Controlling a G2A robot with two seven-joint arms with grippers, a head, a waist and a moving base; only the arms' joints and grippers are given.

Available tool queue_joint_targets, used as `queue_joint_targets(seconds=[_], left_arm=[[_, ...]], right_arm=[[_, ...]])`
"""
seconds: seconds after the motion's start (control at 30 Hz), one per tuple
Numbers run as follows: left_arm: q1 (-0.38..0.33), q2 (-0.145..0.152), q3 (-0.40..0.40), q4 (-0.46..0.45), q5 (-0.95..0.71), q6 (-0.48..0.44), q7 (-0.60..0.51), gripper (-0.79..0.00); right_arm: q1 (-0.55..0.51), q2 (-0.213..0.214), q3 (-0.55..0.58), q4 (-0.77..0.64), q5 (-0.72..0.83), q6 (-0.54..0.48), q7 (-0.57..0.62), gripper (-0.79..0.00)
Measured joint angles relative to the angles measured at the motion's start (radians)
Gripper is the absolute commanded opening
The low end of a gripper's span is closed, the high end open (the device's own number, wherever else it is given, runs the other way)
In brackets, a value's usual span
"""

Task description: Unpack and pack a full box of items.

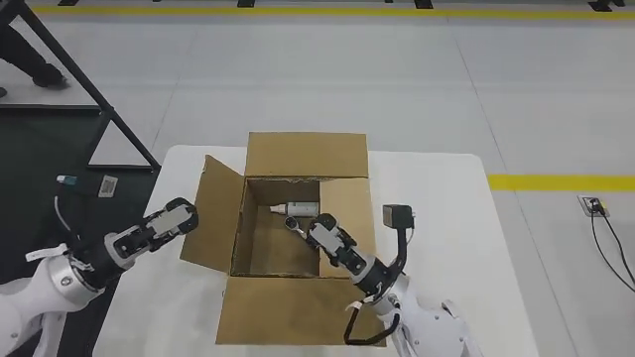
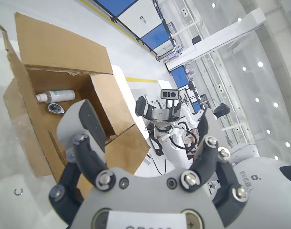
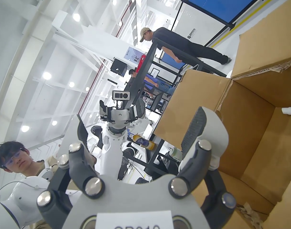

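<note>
The cardboard box point(image 1: 308, 154) point(image 2: 64, 48) point(image 3: 255, 120) stands at the middle of the white surface point(image 1: 437, 188), three flaps folded outward and the right flap folded inward. The far flap points to the far edge and the near flap reaches the near edge. A bottle point(image 1: 303, 206) point(image 2: 56, 96) point(image 3: 290, 110) lies on its side on the box floor, along the far wall and toward the right wall. A small metal part point(image 1: 295, 222) point(image 2: 55, 108) lies just beside the bottle on its near side; whether the two touch cannot be determined. The left claw point(image 1: 179, 216) point(image 2: 145, 113) is outside the box, next to the left flap, over the left part of the surface. Its fingers are spread wide and hold nothing. The right claw point(image 1: 316, 228) point(image 3: 140, 117) is over the box opening, close to the right wall and near the metal part. Its fingers are likewise spread wide and hold nothing.
</note>
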Motion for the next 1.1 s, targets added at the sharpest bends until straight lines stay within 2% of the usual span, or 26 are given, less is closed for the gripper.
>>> queue_joint_targets(seconds=[0.13,0.27,0.47,0.67,1.1], left_arm=[[-0.049,0.003,0.083,0.017,0.087,0.046,-0.011,0.0],[-0.085,0.006,0.142,0.092,0.164,0.066,-0.029,0.0],[-0.072,0.013,0.097,0.232,0.193,0.06,-0.017,0.0],[-0.023,0.013,0.074,0.305,0.157,0.046,0.003,0.0],[0.021,0.01,0.087,0.312,0.116,0.018,0.029,0.0]], right_arm=[[-0.067,0.012,0.03,-0.032,0.023,-0.051,0.009,0.0],[-0.11,0.024,0.055,-0.035,0.055,-0.089,0.02,0.0],[-0.092,0.032,0.05,-0.008,0.075,-0.086,0.026,0.0],[-0.043,0.038,0.036,0.015,0.091,-0.067,0.036,0.0],[0.009,0.051,0.005,0.031,0.095,-0.044,0.034,0.0]])
